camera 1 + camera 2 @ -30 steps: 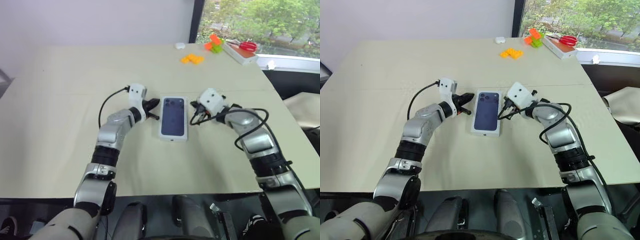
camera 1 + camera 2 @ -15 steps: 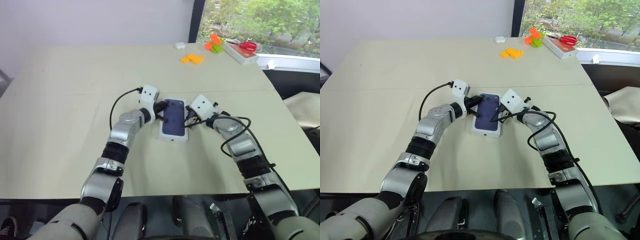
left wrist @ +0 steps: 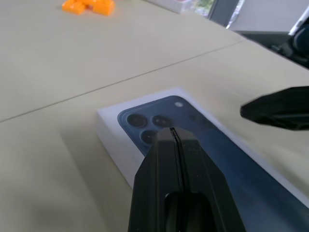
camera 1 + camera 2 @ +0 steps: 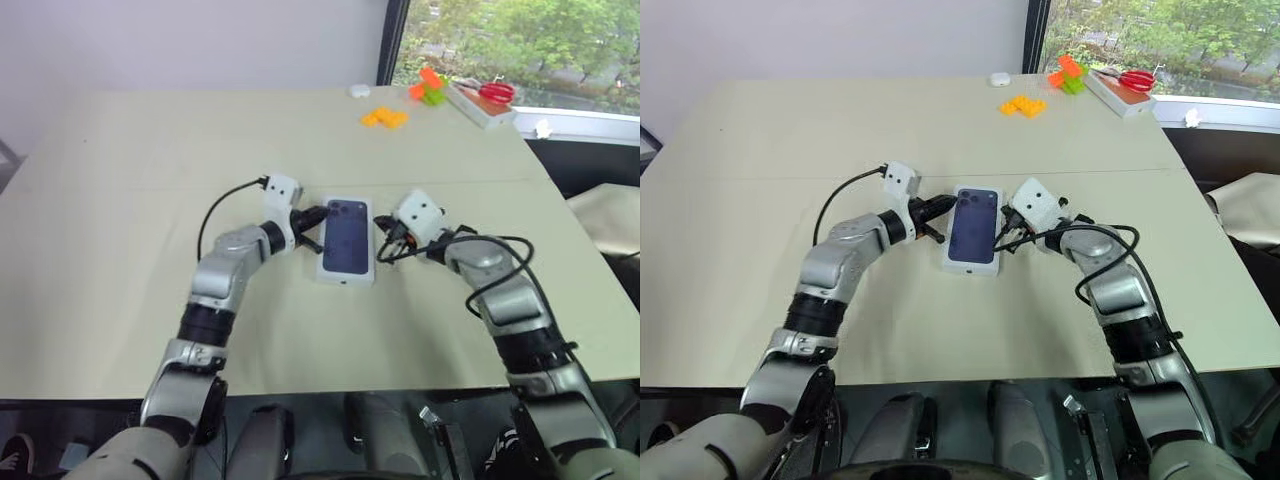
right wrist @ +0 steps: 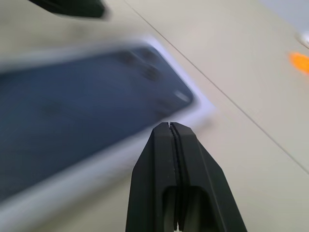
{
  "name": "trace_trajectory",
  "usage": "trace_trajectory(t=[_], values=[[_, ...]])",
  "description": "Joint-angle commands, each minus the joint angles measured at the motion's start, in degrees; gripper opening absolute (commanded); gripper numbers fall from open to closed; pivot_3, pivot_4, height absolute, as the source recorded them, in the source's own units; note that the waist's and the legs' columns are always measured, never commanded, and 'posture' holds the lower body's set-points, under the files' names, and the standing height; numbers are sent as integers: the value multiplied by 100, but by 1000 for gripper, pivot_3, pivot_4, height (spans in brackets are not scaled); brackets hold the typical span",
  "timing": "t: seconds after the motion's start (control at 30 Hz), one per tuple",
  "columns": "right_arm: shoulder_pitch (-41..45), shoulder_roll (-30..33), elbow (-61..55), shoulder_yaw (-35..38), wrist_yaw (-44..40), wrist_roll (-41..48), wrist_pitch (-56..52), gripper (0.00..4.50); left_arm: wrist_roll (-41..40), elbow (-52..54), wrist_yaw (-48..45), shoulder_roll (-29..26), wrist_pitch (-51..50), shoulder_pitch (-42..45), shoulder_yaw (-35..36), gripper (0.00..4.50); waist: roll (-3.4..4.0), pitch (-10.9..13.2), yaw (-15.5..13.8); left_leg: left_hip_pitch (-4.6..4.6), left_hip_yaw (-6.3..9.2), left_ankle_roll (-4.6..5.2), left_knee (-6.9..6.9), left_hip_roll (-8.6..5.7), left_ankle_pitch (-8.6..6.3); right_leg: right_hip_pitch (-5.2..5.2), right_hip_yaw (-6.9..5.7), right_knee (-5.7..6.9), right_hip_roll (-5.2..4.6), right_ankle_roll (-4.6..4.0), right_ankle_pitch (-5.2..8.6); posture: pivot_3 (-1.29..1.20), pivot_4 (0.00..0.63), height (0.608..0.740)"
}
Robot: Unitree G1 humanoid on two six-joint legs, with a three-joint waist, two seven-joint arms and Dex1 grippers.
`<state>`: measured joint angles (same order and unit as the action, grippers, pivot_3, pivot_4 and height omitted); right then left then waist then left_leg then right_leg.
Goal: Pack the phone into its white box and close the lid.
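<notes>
The lid (image 4: 346, 238), white-rimmed with a printed dark blue phone, lies flat at the table's middle. It covers the white box; the phone is hidden. My left gripper (image 4: 314, 222) is shut, and its tip sits at the lid's left edge by the printed camera cluster (image 3: 145, 126). My right gripper (image 4: 384, 241) is shut too, close to the lid's right edge. In the left wrist view my shut fingertips (image 3: 172, 131) point over the lid (image 3: 231, 159), with the right gripper (image 3: 247, 112) across it. The right wrist view has the lid (image 5: 72, 111) beyond my shut fingertips (image 5: 169, 125).
Orange blocks (image 4: 384, 117) lie at the far side of the table (image 4: 120, 200). Green and orange blocks (image 4: 430, 88) sit by a white box carrying red scissors (image 4: 490, 93) at the far right corner. A small white item (image 4: 359, 91) rests near the back edge.
Half a second ago both grippers reached in over the lid's top. Both have since drawn back to its left and right edges. The lid has kept its place.
</notes>
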<state>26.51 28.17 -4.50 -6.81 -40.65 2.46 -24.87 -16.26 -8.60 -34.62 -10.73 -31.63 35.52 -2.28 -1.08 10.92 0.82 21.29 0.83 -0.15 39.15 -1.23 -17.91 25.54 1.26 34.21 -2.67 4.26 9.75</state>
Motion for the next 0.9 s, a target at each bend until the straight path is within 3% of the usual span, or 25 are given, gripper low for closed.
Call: trace_trajectory(t=[0.03,0.1,0.2,0.33,0.53,0.6,0.77,0.87,0.9], values=[[-290,175,-656,74,-210,247,-193,27,-406,731,-341,-128,-354,-279,-38,0,0,0,-7,0,0,0,1,-3,0,-1,0,-1,-3,0,0,0,150,740],[-484,309,-733,-90,-267,103,-125,27,-453,926,-495,-235,-486,-449,-166,0,0,0,-22,-1,-1,0,6,-5,0,-7,0,-2,-6,0,0,0,150,740],[-602,478,-633,-505,-231,-306,8,27,165,672,-484,-437,9,-603,-691,0,-1,0,-14,-9,-7,-2,13,-8,2,-17,2,-7,-7,0,1,0,150,740],[-480,381,-481,-706,17,-587,-110,27,79,430,-460,-332,-51,-578,-641,0,-6,-4,4,-43,-16,-3,13,0,3,-43,5,-7,4,0,3,0,150,740],[-285,364,-437,-261,-171,-74,-384,27,-121,458,-733,-528,-55,-529,-420,0,-5,-3,6,-82,-15,-2,2,5,2,-74,5,-9,9,7,9,0,150,740],[-194,314,-499,225,-478,645,-805,0,-293,493,-926,-684,-15,-496,-218,533,-6,-1,-1,-80,-15,-2,2,4,2,-74,6,-10,6,8,9,0,150,740],[-87,548,-494,775,-869,1219,-632,2326,-544,524,-1362,-1246,40,-440,164,2845,-5,1,1,-78,-14,0,2,4,1,-73,5,-11,4,8,9,0,150,740],[-288,1066,-319,1014,-1322,1336,-443,3906,-615,263,-1981,-1980,312,-622,495,4346,-4,2,8,-76,-15,1,0,5,0,-69,4,-11,6,11,12,0,150,740],[-352,1235,-254,1047,-1444,1331,-342,4347,-649,191,-2117,-2169,390,-680,596,4500,-4,2,11,-76,-16,1,-3,5,0,-68,4,-11,6,11,13,0,150,740]])
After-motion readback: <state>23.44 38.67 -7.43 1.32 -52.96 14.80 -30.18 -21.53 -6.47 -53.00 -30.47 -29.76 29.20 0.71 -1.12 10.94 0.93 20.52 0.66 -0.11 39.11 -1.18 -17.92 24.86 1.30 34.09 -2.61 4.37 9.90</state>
